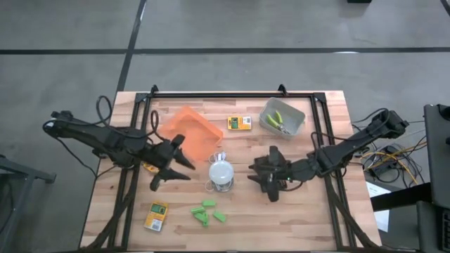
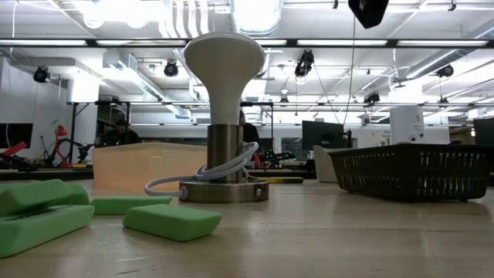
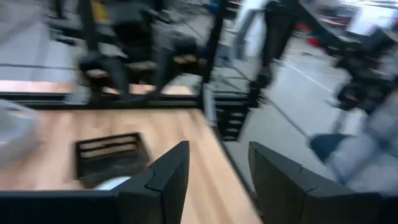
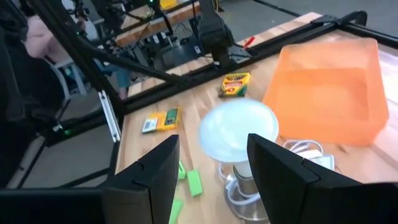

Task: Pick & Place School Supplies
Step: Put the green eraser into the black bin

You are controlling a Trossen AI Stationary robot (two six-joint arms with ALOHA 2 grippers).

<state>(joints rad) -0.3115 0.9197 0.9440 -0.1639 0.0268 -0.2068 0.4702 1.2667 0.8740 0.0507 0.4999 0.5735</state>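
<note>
The right gripper is held open and empty, just short of the white domed object, which could be knocked over on any reach past it to the green chunks beyond. The left gripper, apparently also open and empty, hangs beside the orange tray, with one yellow-and-green box well apart.
</note>
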